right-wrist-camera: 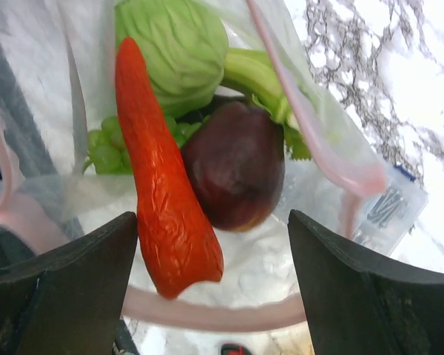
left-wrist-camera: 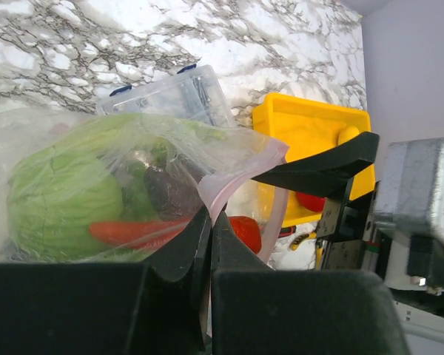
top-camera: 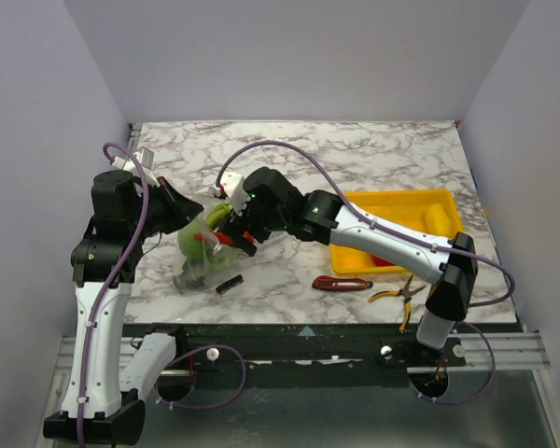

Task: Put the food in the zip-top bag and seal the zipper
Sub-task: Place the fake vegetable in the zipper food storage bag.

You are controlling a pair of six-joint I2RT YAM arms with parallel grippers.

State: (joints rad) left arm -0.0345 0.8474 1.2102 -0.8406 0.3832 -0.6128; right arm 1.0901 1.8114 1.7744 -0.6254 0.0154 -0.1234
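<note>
On the counter [top-camera: 355, 159], left side, the bag [left-wrist-camera: 133, 148], floppy, slippery film that looks light even filled, is pinched at its mouth by the pressed-together left tool [left-wrist-camera: 209, 222], the right tool [right-wrist-camera: 211, 244] spread above the chili [right-wrist-camera: 163, 185]; the stiffer zipper [left-wrist-camera: 237, 174] seems the surest hold.

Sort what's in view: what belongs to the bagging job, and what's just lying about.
Job: zip-top bag; its zipper; inside the bag, the red chili, eggplant, cabbage, grapes and celery; the yellow fruit, not yet bagged, in the yellow tray.

Lying about: red-handled knife; yellow-handled pliers; clear compartment box.
</note>
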